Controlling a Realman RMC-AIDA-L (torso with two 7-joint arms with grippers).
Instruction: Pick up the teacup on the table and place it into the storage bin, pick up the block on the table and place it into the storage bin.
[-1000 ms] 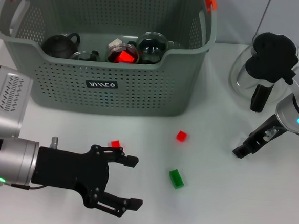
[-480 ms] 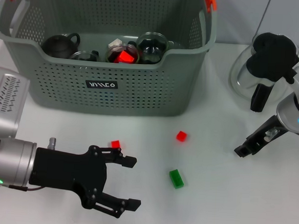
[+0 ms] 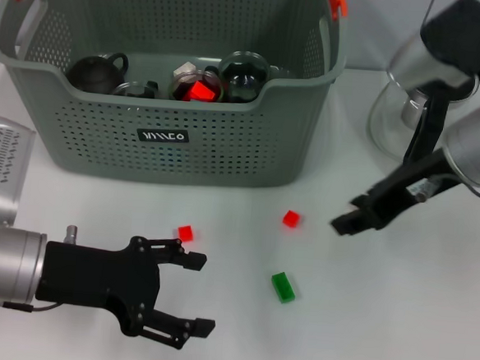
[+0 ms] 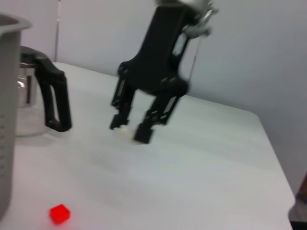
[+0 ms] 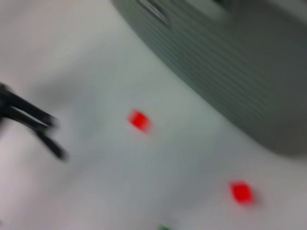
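The grey-green perforated storage bin [image 3: 226, 138] stands upright holding dark and glass teaware, while 2 red blocks [image 3: 185, 233] [image 3: 291, 219] and 1 green block [image 3: 282, 286] lie on the table before it.

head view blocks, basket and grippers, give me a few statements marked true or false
1. The small green block lies inside the grey-green perforated plastic storage basket. False: it lies on the white table.
2. Two small red blocks lie on the table. True.
3. The left gripper is shut on a block. False: it is open, holding nothing.
4. The right gripper is over the table, right of the basket. True.
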